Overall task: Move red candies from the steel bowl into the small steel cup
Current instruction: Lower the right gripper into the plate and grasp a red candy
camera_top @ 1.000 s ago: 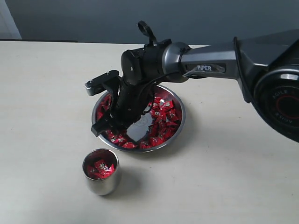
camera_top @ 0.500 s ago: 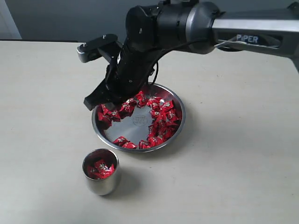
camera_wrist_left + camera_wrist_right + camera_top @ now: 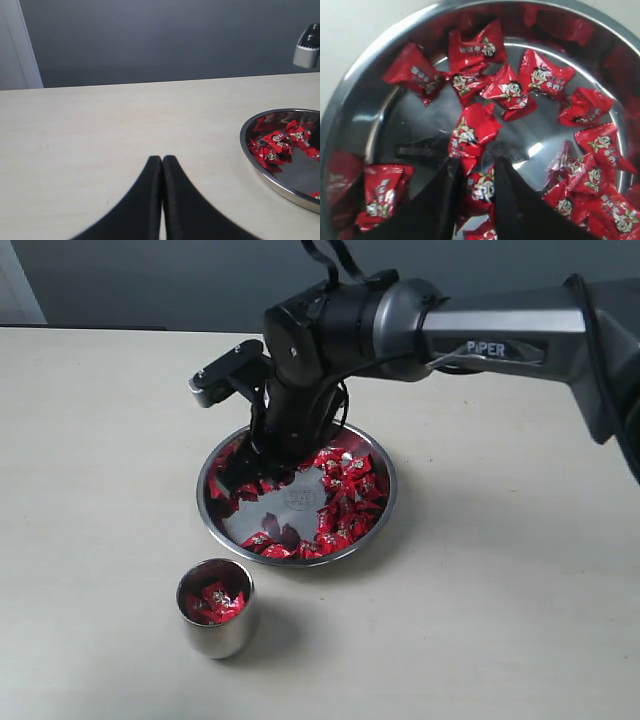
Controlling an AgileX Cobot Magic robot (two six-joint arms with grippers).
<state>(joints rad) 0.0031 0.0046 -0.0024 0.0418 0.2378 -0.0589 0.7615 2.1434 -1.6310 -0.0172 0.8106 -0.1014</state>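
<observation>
Mostly crinkly red candies [image 3: 350, 485] in round, shiny steel bowl [image 3: 298, 500]

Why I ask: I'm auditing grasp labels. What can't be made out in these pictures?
- Right gripper: the right wrist view shows a candy between its jaws, but not whether they pinch it. In the exterior view the arm hides it.
- Cup: in the exterior view its wall hides how deep the fill goes.
- Bowl: cut off by the left wrist view's edge.
</observation>
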